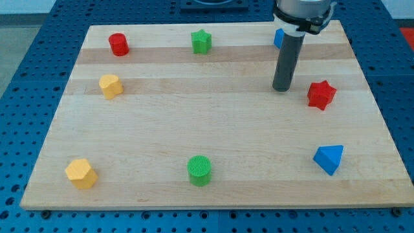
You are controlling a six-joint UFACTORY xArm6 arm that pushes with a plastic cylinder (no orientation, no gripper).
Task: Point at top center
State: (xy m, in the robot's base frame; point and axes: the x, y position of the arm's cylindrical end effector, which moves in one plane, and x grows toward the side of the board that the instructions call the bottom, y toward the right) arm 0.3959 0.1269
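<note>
Wooden board (213,139) on blue pegboard (39,39) | our rod upright, my tip (281,88) on the board right of top centre, just left of the red star (321,94), holding nothing, no jaws | we count 2 red, 2 green, 2 yellow, 2 blue blocks; one blue half hidden behind the rod.

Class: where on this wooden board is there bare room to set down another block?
The wide middle is bare, ringed by the yellow heart block, green cylinder and my tip. Tightest spot: between my tip and the red star block.
</note>
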